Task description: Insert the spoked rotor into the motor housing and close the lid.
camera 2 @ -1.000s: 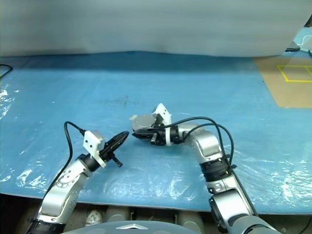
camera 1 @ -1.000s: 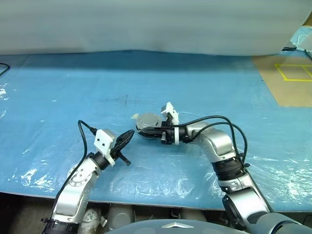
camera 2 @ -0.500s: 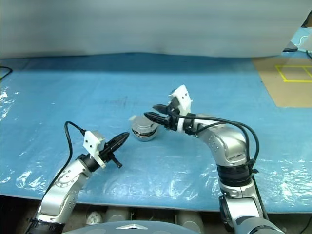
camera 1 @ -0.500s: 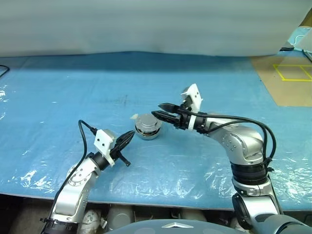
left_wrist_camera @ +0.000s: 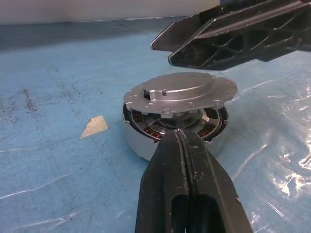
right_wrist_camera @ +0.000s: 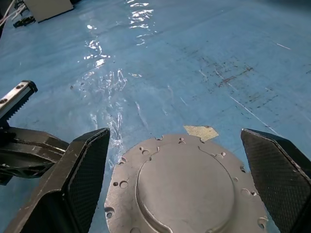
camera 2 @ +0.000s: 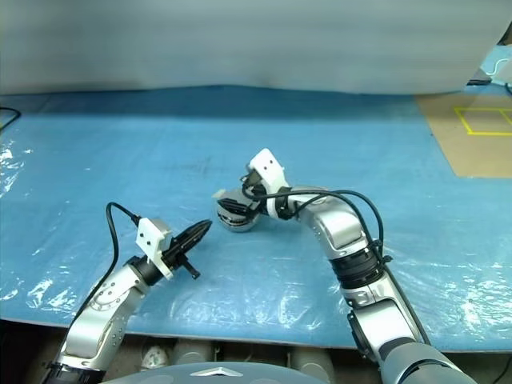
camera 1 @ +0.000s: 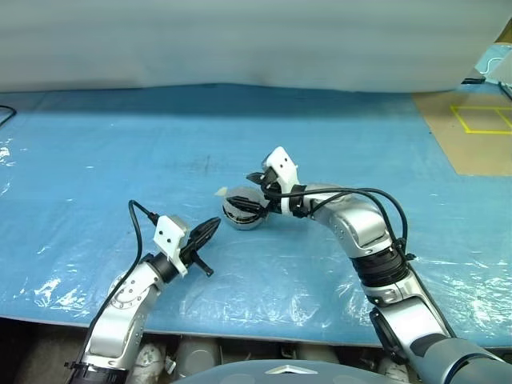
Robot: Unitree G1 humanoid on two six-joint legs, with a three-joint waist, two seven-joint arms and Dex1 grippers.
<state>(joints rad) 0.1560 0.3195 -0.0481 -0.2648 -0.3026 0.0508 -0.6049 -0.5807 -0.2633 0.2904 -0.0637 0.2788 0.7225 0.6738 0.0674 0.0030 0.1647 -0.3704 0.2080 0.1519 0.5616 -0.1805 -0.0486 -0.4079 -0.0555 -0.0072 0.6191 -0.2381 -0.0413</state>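
Near the middle of the blue sheet [camera 1: 96,160], the lid [left_wrist_camera: 181,93] rests askew on the motor housing [camera 1: 242,216]; the right gripper [camera 1: 252,194], fingers spread wide, hovers above it, while the left gripper [camera 1: 214,225], pressed together, points at it from just left.

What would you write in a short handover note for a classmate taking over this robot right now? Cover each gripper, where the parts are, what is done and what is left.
Left gripper: shut, empty, beside the motor housing.
Right gripper: open, fingers spread either side of the lid, holding nothing.
Parts: housing stands on the blue table cover; lid lies on top of it, with a gap showing the copper windings.
Done: lid placed on the housing. Whether the rotor is inside, I cannot tell.
Left: seat the lid fully closed.
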